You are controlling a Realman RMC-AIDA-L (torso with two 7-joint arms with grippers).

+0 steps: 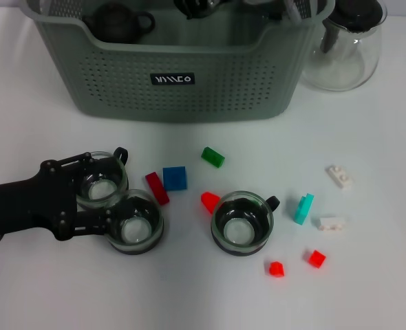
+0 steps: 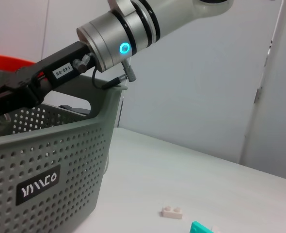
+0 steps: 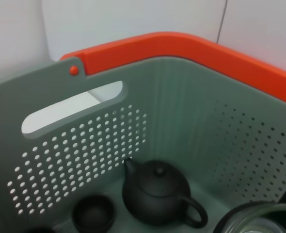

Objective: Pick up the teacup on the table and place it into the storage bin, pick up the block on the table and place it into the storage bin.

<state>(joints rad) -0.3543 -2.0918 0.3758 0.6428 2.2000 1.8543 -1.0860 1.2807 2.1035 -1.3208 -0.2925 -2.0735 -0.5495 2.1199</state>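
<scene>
The grey-green storage bin (image 1: 182, 75) stands at the back, and also shows in the left wrist view (image 2: 51, 160). My left gripper (image 1: 103, 189) hovers at the left with its fingers spread above a glass teacup (image 1: 101, 185). A second teacup (image 1: 135, 225) touches it in front, and a third (image 1: 242, 221) stands mid-table. Blocks lie around: green (image 1: 212, 157), blue (image 1: 175, 177), dark red (image 1: 157, 188), red (image 1: 209, 201). My right gripper (image 1: 203, 5) hangs inside the bin; its arm (image 2: 133, 34) reaches over the rim. A glass cup rim (image 3: 259, 218) shows right under it.
A black teapot (image 3: 155, 191) and a small black cup (image 3: 93, 213) sit in the bin. A clear glass pitcher (image 1: 347, 41) stands right of the bin. Teal (image 1: 303, 208), white (image 1: 338, 177) and small red (image 1: 316, 258) blocks lie at the right.
</scene>
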